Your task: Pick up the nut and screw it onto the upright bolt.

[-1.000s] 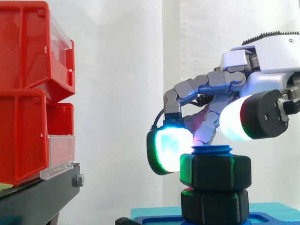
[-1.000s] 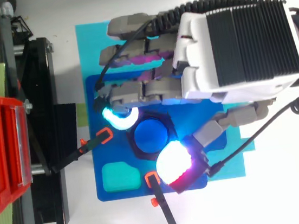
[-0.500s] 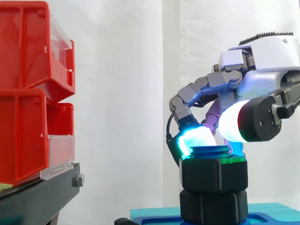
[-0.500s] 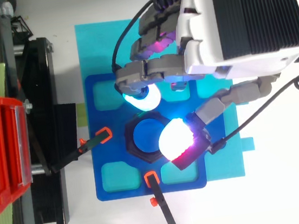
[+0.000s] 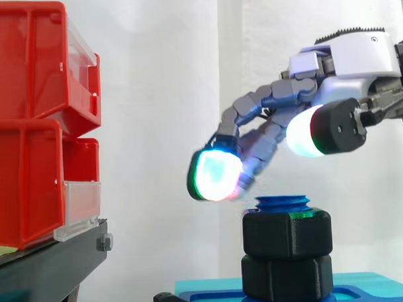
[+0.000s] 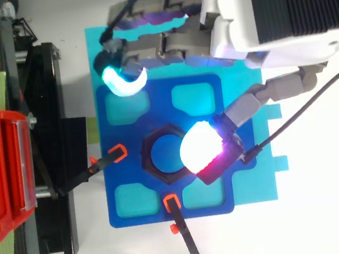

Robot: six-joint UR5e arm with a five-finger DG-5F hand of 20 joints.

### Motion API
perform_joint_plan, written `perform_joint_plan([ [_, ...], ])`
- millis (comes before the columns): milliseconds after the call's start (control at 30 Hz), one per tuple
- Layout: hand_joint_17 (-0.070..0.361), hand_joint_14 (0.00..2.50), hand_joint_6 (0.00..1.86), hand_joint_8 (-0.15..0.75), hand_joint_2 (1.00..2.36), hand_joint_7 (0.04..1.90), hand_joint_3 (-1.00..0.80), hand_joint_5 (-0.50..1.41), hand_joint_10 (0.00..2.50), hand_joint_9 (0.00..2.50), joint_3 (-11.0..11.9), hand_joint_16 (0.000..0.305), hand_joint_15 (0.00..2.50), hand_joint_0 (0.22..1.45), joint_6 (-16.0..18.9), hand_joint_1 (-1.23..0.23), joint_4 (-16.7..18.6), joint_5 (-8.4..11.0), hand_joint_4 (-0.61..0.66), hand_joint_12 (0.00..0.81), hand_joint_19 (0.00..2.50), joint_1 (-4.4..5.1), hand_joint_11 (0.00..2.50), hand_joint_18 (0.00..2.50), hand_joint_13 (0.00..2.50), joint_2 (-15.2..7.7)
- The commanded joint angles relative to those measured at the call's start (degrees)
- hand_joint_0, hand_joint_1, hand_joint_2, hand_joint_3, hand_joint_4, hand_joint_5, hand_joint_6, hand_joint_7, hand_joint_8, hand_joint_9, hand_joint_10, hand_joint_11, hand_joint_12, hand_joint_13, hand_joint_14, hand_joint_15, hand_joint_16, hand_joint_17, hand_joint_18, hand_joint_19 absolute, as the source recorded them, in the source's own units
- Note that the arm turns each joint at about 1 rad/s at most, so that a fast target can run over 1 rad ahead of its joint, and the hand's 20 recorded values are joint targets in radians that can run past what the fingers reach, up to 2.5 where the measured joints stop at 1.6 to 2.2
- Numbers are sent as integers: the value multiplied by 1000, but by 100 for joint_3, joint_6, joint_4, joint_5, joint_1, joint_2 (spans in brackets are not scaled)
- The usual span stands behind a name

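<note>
Clearance is plain in the side view: the hand [image 5: 349, 61] hangs above the nut [image 5: 287, 233] with its fingers spread apart and only gently bent, holding nothing. One glowing fingertip [image 5: 215, 176] sits out to the left of the bolt [image 5: 283, 202], and the thumb's white pad [image 5: 305, 131] is up and to the right, both free of the nut. This view also shows 2 black hex pieces stacked on the blue bolt: the nut on top, just under the bolt's threaded tip, and a lower hex block [image 5: 287, 278] touching it from beneath.

From above, the stack reads as 1 hexagon with the bolt's blue disc at its middle. The thumb's pad covers the nut's right side there, and a cyan fingertip [image 6: 124, 83] lies well off over the upper left corner of the blue fixture plate [image 6: 160, 100]. The plate rests on a cyan mat [image 6: 101, 48]. 2 orange-tipped clamps [image 6: 118, 152] point at the nut from the left and from below. Red bins [image 5: 28, 124] on a black stand [image 5: 47, 269] occupy the left.
</note>
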Motion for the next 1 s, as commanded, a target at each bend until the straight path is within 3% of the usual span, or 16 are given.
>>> perform_joint_plan([
  [0,145,0,501,267,1000,619,-500,-147,0,528,33,64,0,383,-10,-404,23,-2,177,421,156,36,0,0,167,-9],
  [267,149,0,501,247,1000,598,-500,-167,0,229,-11,66,0,373,7,-339,243,51,157,415,118,185,0,0,0,-79],
  [467,158,0,501,249,1000,601,-500,-190,0,119,-196,70,0,338,121,-438,313,130,162,425,91,299,0,0,0,-88],
  [667,160,0,501,253,1000,612,-500,-196,0,85,-231,71,0,332,209,-473,287,165,169,429,87,326,0,0,0,-88],
  [967,160,0,502,269,1000,709,-500,-168,0,107,-231,71,0,336,209,-413,120,165,199,435,105,334,0,0,0,-88],
])
